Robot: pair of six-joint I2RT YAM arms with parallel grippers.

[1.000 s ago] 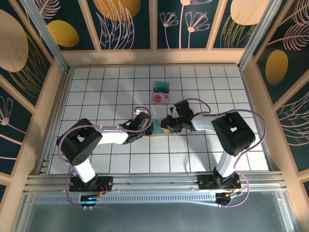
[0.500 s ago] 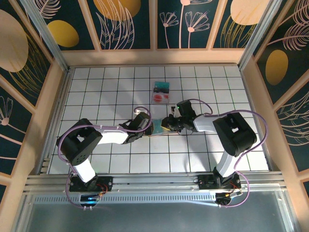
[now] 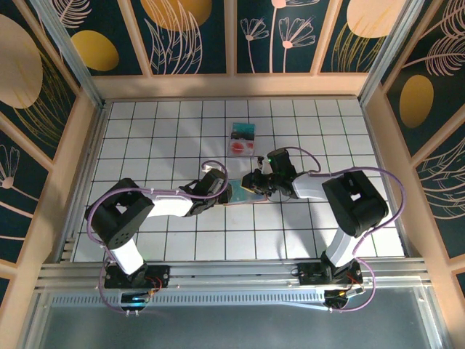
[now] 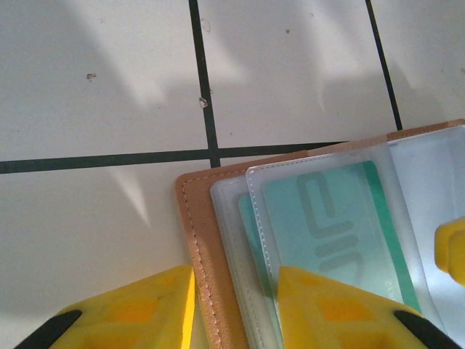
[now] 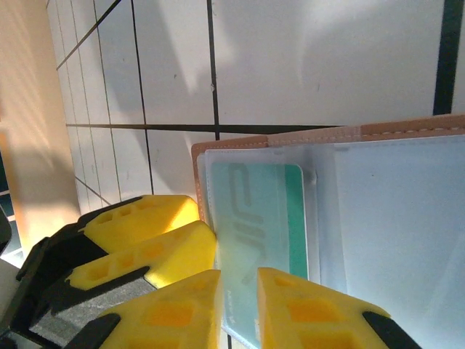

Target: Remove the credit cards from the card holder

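While you are watching the middle of the table [image 3: 145,145], your left gripper [image 4: 236,280] is standing partly open, straddling the left end of the card holder [image 4: 192,218]; one finger is resting on the tiles, the other on the clear sleeves. The holder is lying open and flat. Toward the far edge, a loose teal card [image 3: 244,131] and a pink-white card [image 3: 240,147] are lying just beside each other. Your right gripper [image 5: 238,283] is partly open just above the sleeved teal card [image 5: 265,211].
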